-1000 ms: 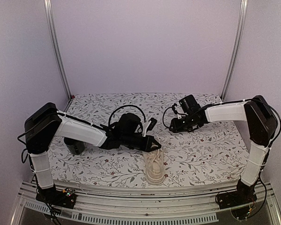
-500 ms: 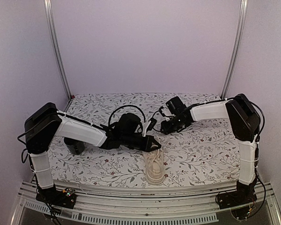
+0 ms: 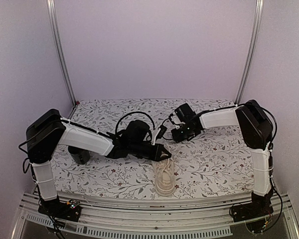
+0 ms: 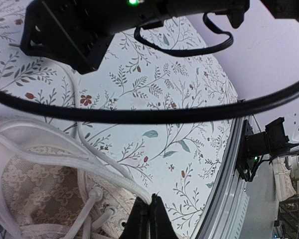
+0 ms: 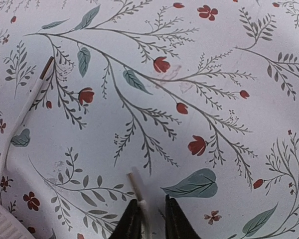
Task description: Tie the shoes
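Note:
The cream sneaker [image 3: 165,178] lies at the table's near edge, toe toward me. My left gripper [image 3: 164,154] sits just above its far end, shut on a pale lace [image 4: 105,171] that runs from the shoe [image 4: 35,199] up into the closed fingertips [image 4: 150,211]. My right gripper [image 3: 175,137] is down at the cloth just behind the shoe. In its wrist view the jaws [image 5: 152,211] stand a narrow gap apart, with a lace end [image 5: 138,185] sticking out between them against the left finger. A second lace end [image 5: 21,118] lies on the cloth to the left.
A dark cup [image 3: 81,156] stands behind my left forearm. The floral cloth [image 3: 214,154] covers the table. The metal rail [image 4: 229,184] marks the near edge. The right arm's black cables [image 4: 189,107] hang across the left wrist view.
My right gripper has moved slightly left and down, just behind the shoe. The left arm and the shoe have not moved.

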Tool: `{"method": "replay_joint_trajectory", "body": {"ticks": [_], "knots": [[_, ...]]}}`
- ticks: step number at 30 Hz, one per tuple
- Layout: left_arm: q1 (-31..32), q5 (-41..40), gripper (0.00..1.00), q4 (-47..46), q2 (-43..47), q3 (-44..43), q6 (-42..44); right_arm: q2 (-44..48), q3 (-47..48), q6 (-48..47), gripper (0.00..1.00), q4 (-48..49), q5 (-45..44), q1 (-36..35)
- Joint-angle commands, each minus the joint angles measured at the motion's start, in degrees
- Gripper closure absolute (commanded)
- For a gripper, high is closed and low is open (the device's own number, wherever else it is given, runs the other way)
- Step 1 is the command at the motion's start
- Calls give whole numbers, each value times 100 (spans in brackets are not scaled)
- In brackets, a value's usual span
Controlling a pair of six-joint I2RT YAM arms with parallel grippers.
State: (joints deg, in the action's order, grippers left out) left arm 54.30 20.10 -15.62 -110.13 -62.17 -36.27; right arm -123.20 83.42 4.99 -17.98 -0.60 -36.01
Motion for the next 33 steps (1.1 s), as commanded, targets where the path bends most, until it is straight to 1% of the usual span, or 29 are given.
{"method": "replay_joint_trajectory", "body": {"ticks": [1, 2, 3, 6, 9, 14, 17, 22, 26, 28, 33], "knots": [[-51, 12, 100, -124, 193, 20, 9, -296, 89, -4, 91, -110, -170, -38], [-56, 12, 100, -131, 193, 21, 11, -322, 83, 1, 96, -110, -211, -38], [-48, 10, 100, -126, 193, 24, 14, -318, 76, 8, 97, -97, -253, -37], [-52, -34, 100, -127, 202, 38, 13, -72, -94, 89, 98, 68, -285, -1], [-58, -50, 100, -126, 211, 38, 1, 692, -593, 189, 98, 396, -67, 123], [-67, -64, 100, -104, 206, 30, -25, 1869, -1322, 72, 98, 754, 771, 213], [-67, -72, 100, -101, 198, 30, -41, 2353, -1904, 39, 98, 869, 1324, 208], [-94, -80, 100, -77, 209, 38, -110, 3017, -2620, 37, 98, 944, 2155, 181], [-128, -81, 100, -56, 217, 38, -165, 3575, -3125, 146, 98, 1027, 2674, -54], [-136, -63, 100, -53, 199, 22, -198, 3800, -3326, 311, 98, 1094, 2764, -230], [-139, 9, 100, -69, 159, -22, -229, 3815, -3564, 755, 98, 1332, 2793, -684]]}}
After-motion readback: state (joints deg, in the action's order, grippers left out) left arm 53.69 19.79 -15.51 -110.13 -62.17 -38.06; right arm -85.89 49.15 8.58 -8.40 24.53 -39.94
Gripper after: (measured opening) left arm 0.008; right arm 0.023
